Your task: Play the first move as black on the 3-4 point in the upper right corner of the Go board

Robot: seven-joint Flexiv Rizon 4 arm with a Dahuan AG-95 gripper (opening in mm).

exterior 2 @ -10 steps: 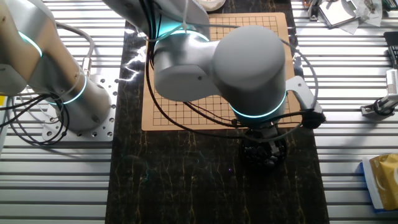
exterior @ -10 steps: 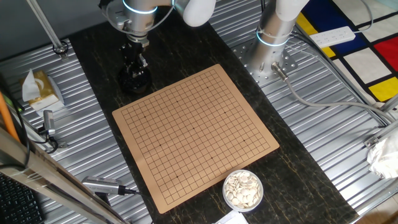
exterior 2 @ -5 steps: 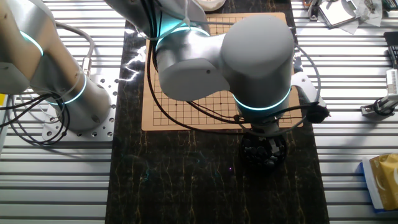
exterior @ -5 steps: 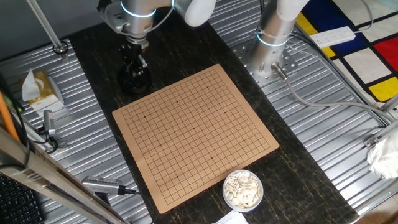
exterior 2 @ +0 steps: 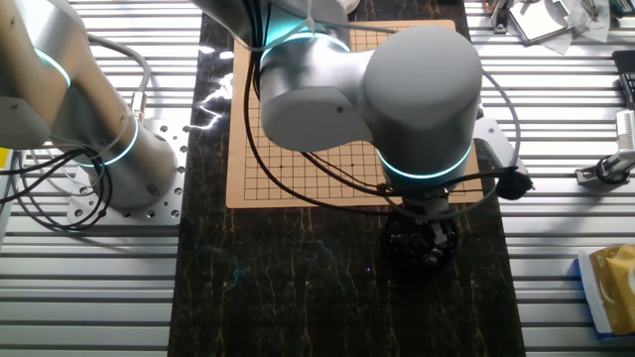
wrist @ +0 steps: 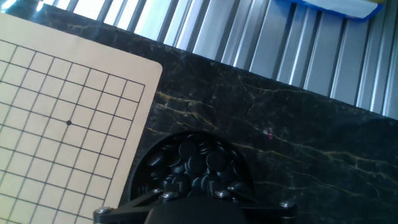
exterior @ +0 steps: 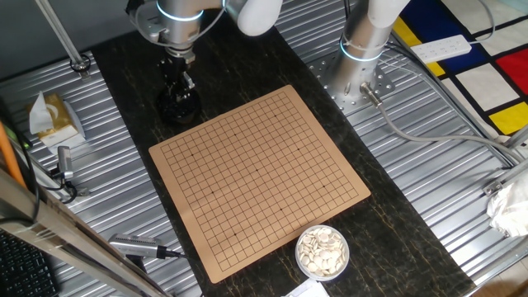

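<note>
One fixed view: arm reaches in from the top of the frame, wrist pointing straight down, end effector point(exterior: 180, 82) just above the bowl of black stones point(exterior: 178, 106) beside the far-left corner of the Go board point(exterior: 258, 177). Fingers are dark against the dark bowl, so cannot tell whether they are released, clenched or grasping a stone.

The other fixed view: big grey elbow and wrist housings with cyan light rings cover much of the board; end effector point(exterior 2: 422, 236) hangs over the bowl point(exterior 2: 421, 243), fingers hidden by the wrist.

Hand view: bowl point(wrist: 193, 168) sits on the dark marbled worktop point(wrist: 292, 143) just beside the board's rounded corner point(wrist: 68, 118), close to but apparently not touching the edge. Black stones point(wrist: 214, 163) are small, round, glossy, piled to fill the bowl. Bottom of frame shows part of the hand's housing; fingertips not seen.

Board is tan with a thin black grid and small printed star dots; no stones on it in any view. The 3-4 point cannot be picked out. A bowl of white stones point(exterior: 322, 252) stands at the board's near-right edge, well apart from the end effector.
</note>
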